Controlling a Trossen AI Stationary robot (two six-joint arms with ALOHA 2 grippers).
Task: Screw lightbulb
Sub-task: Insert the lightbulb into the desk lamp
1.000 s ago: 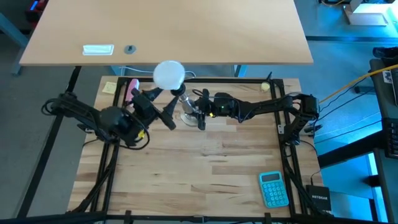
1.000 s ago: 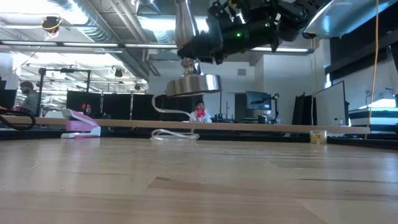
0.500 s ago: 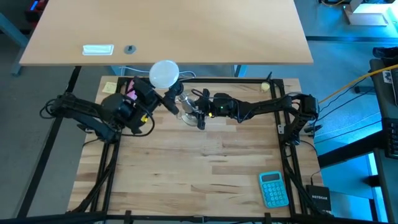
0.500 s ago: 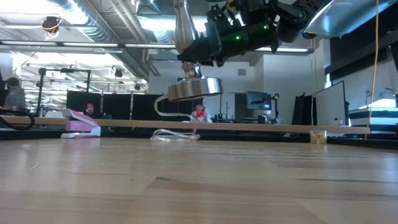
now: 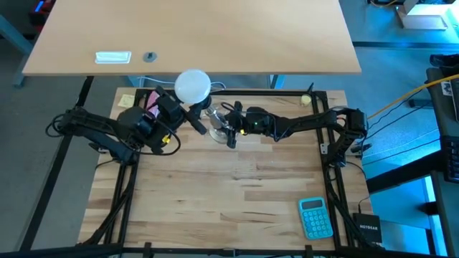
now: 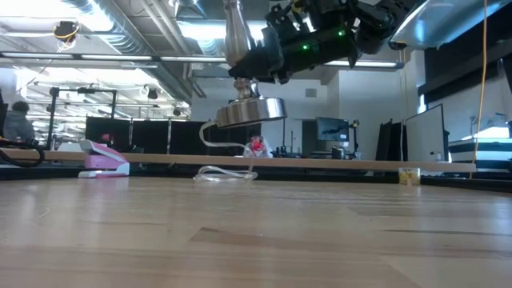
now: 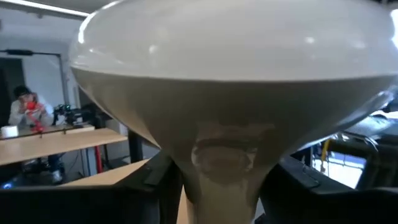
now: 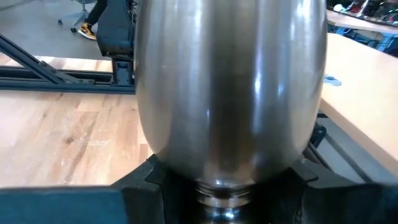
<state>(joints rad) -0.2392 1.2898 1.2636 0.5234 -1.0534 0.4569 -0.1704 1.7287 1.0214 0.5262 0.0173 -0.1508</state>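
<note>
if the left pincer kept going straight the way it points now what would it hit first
The lightbulb: the left pincer points up and away toward the table's far edge, and the left wrist view shows the bulb's neck already between its fingers. Past it, the light wooden desk, though depth is unclear.

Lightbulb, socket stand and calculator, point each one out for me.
lightbulb (image 5: 193, 84), high view, on the middle of its white globe.
socket stand (image 6: 249, 111), low view, on its round metal base, lifted off the table.
calculator (image 5: 315, 218), high view, on its blue keypad face.

Overhead, table-level, two close wrist views
</note>
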